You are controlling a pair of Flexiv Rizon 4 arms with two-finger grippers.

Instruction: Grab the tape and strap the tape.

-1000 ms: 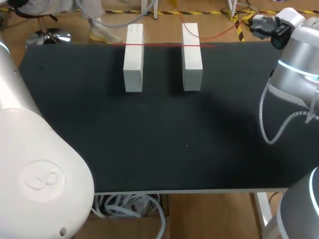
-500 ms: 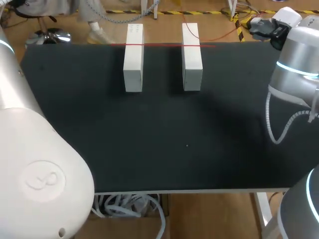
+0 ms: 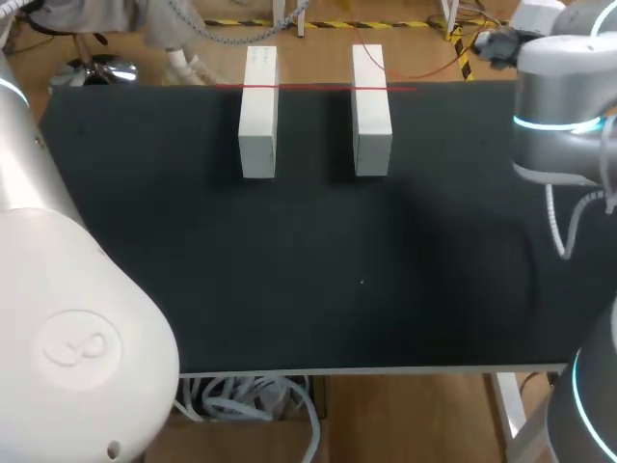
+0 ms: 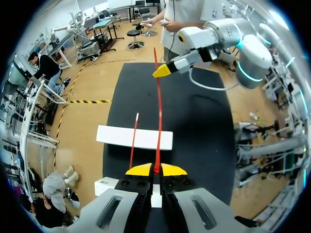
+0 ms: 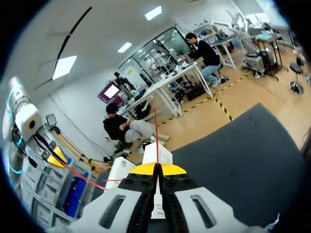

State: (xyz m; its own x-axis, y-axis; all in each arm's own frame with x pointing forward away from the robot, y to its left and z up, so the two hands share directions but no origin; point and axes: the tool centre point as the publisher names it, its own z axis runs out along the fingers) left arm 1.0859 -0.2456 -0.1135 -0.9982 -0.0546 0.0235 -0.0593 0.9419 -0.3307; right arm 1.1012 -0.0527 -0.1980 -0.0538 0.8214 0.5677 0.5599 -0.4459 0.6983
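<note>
A thin red tape [image 3: 318, 87] runs taut across the middles of two white blocks, the left block [image 3: 258, 125] and the right block [image 3: 371, 121], on the black table [image 3: 289, 280]. In the left wrist view my left gripper [image 4: 156, 170] is shut on the red tape [image 4: 158, 121], which runs ahead over a white block [image 4: 134, 138] toward my right arm's yellow-tipped gripper [image 4: 163, 71]. In the right wrist view my right gripper [image 5: 156, 168] is shut, with the red tape [image 5: 155, 128] rising from between its tips. Ahead of it are the white blocks [image 5: 158, 154], and my left arm's yellow tip [image 5: 58, 156] shows off to the side.
My left arm's big white body [image 3: 67, 318] covers the table's near left corner. My right arm [image 3: 564, 116] stands over the far right edge. Loose white cables [image 3: 241, 395] hang below the front edge.
My right arm has turned at the far right corner, its gripper staying nearly in place. The tape and both blocks have stayed where they were.
</note>
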